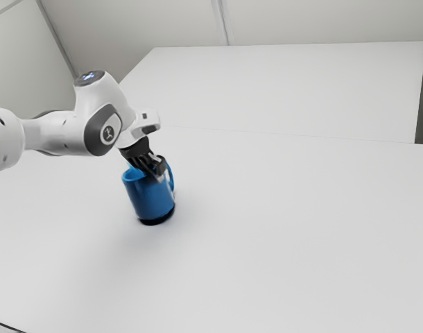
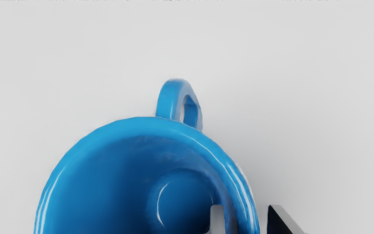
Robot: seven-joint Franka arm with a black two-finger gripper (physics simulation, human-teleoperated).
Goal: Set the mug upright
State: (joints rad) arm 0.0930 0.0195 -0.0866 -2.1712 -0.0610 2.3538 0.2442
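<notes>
The gripper is at the rim of the blue mug in the exterior view. The mug's opening faces up and its dark base is down at the table, its body leaning slightly toward the exterior view's left at the top. Seen from the wrist, the gripper straddles the wall of the mug, one finger inside the opening and the other outside. A gap shows between the outer finger and the wall, so the gripper is open. The handle sticks out from the mug's side, away from the fingers.
The white table stretches around the mug on all sides. A pale panel-like surface lies beyond it toward the back. A dark-edged object shows at the exterior view's lower left corner.
</notes>
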